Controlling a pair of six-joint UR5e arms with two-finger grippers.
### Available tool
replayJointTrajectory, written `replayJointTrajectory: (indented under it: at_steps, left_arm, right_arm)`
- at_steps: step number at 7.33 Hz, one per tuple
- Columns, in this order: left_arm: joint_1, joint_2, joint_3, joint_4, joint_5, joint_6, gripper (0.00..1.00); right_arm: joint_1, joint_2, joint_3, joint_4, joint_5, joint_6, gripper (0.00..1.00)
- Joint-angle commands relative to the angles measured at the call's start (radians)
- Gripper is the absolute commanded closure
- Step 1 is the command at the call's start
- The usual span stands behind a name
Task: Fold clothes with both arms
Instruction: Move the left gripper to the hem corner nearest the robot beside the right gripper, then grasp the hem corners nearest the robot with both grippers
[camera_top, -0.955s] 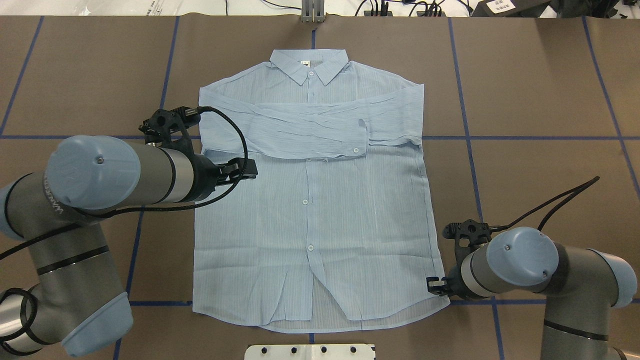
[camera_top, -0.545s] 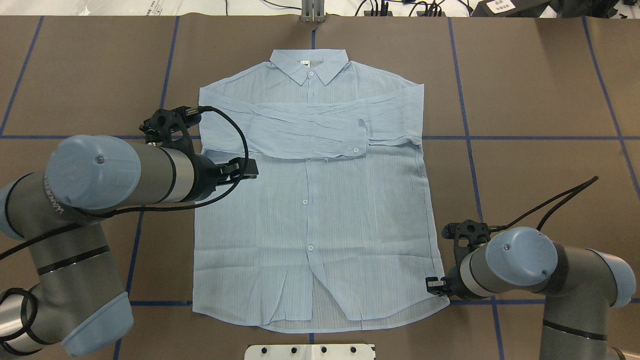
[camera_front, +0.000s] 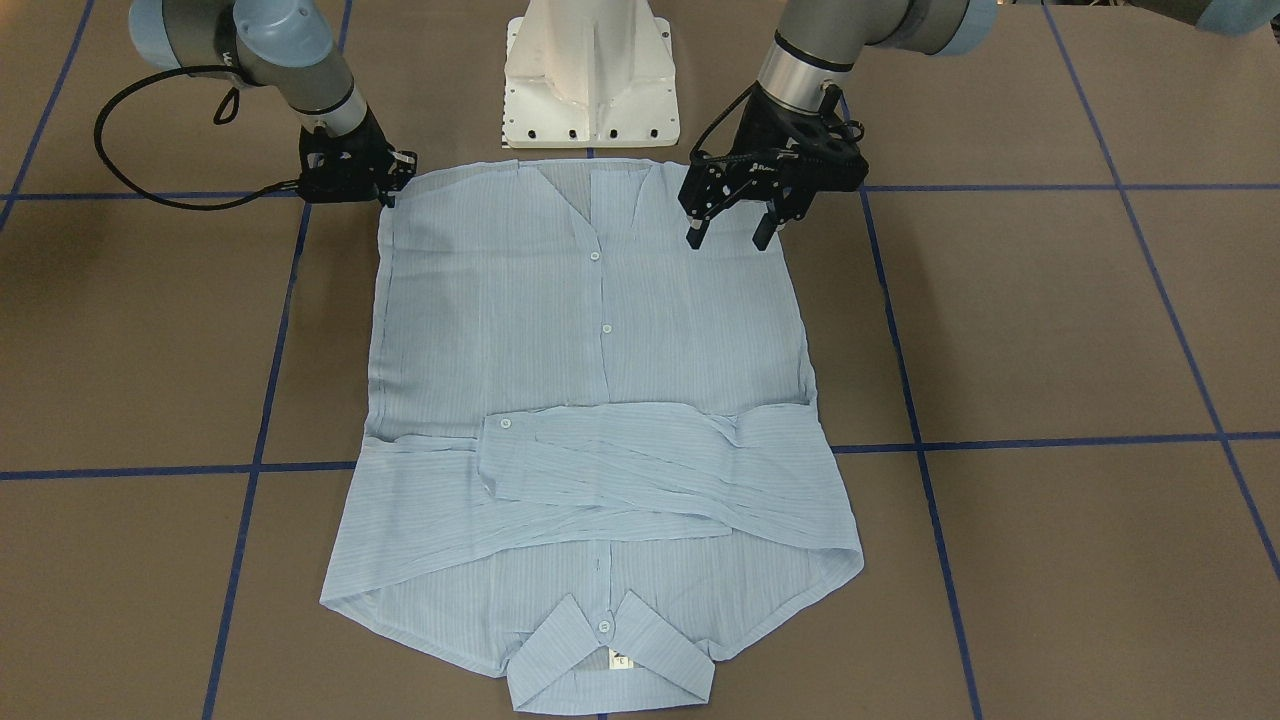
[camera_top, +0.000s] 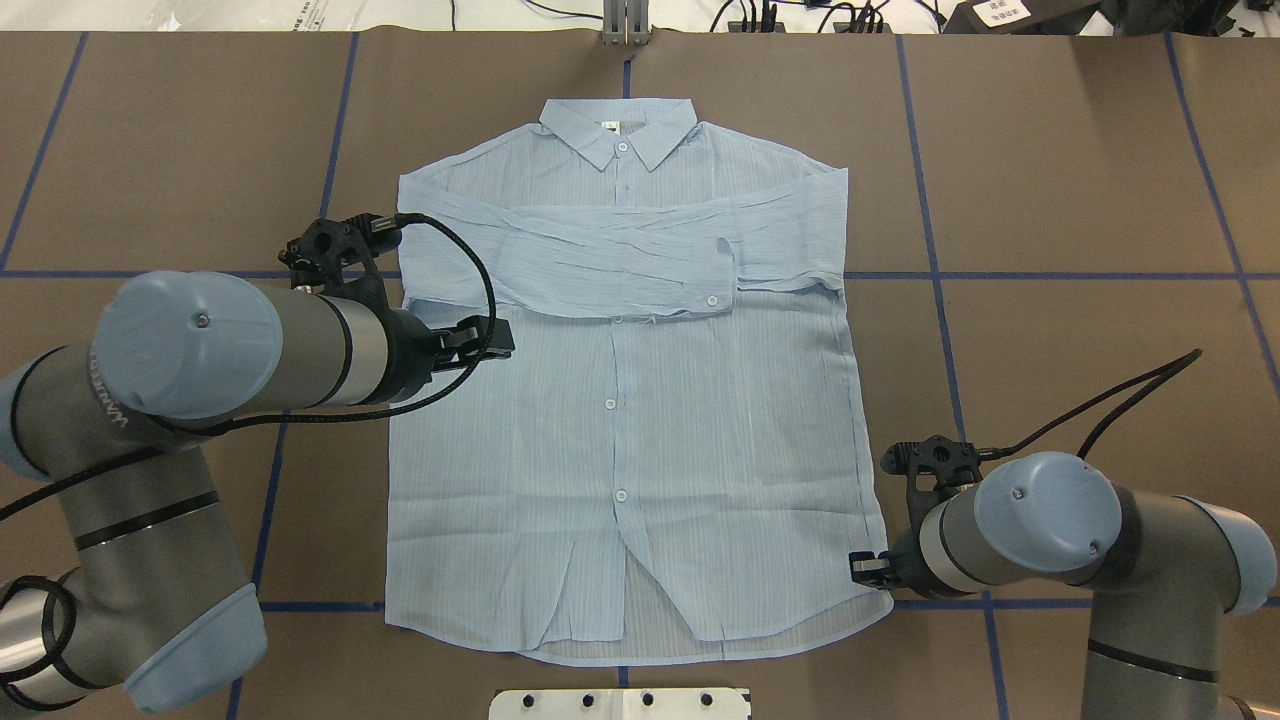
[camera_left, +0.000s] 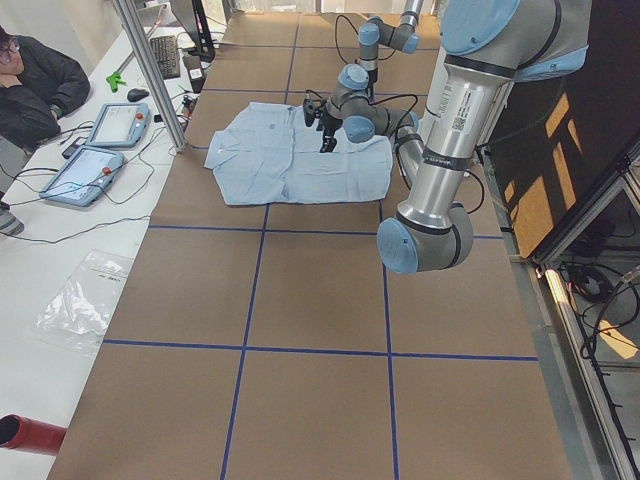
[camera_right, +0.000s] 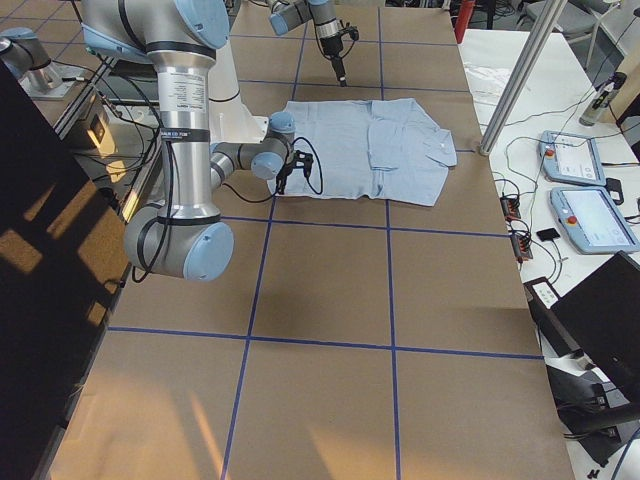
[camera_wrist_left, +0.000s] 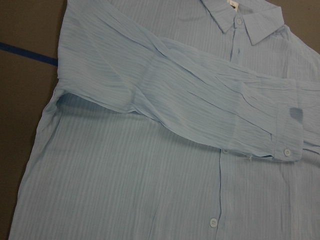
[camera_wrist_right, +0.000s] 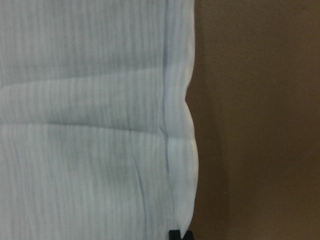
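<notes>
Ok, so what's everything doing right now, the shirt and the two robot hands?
shirt: spread flat on the table, front up, collar folded down.
sleeves: folded across the chest.
left gripper: fingers open, above the shirt, holding nothing.
right gripper: fingers shut on the shirt's hem corner.

Shirt (camera_top: 640, 450) on table (camera_top: 1050, 200); left hand (camera_front: 727, 240) above it, right hand (camera_top: 865, 567) at hem.
</notes>
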Motion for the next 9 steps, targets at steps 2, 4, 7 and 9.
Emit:
replayJointTrajectory:
  at_steps: [2, 4, 7, 9]
  left_arm:
    - [0.054, 0.067, -0.007, 0.0, 0.002, -0.032, 0.1]
    - [0.207, 0.198, -0.032, -0.008, 0.05, -0.134, 0.13]
    - [0.32, 0.252, -0.035, 0.011, 0.075, -0.206, 0.18]
    - [0.332, 0.247, -0.039, 0.051, 0.075, -0.216, 0.26]
  right_arm:
    - [-0.001, 0.007, 0.028, 0.001, -0.075, 0.002, 1.0]
    - [-0.001, 0.008, 0.031, 0.004, -0.149, 0.002, 1.0]
    - [-0.001, 0.01, 0.035, 0.007, -0.15, 0.002, 1.0]
    - [-0.001, 0.011, 0.038, 0.008, -0.15, 0.002, 1.0]
